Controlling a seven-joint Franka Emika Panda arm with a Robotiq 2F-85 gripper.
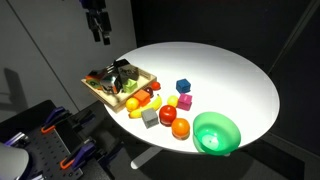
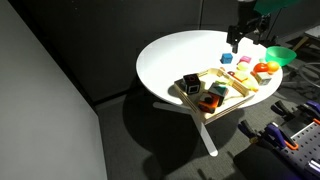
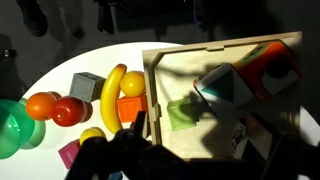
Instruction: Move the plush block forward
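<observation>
Nearest the lens in an exterior view sits a green bowl (image 1: 216,133), close to the rim of the round white desk (image 1: 235,70). Just beside it lie an orange fruit (image 1: 181,128) and a red one (image 1: 167,114), then a grey block (image 1: 150,118) and a banana (image 1: 148,100). A pink cube (image 1: 185,101) and a blue cube (image 1: 183,86) stand a little further in.

A wooden tray (image 1: 97,92) at the desk's edge holds a jumble of more blocks. The plush block, as best I can judge, is the pale teal-and-white one (image 3: 225,85) lying tilted inside that tray, between a green block (image 3: 180,112) and a red-orange block (image 3: 270,70). I cannot be sure which of them is the soft one.

The hand (image 1: 97,35) hangs high above the desk, well apart from everything. Its two dark fingers stand apart with nothing between them. In the wrist view it shows only as a dark blur along the bottom.

Dark marks on a white block face (image 3: 240,135) near the tray's lower edge are too blurred to read.
</observation>
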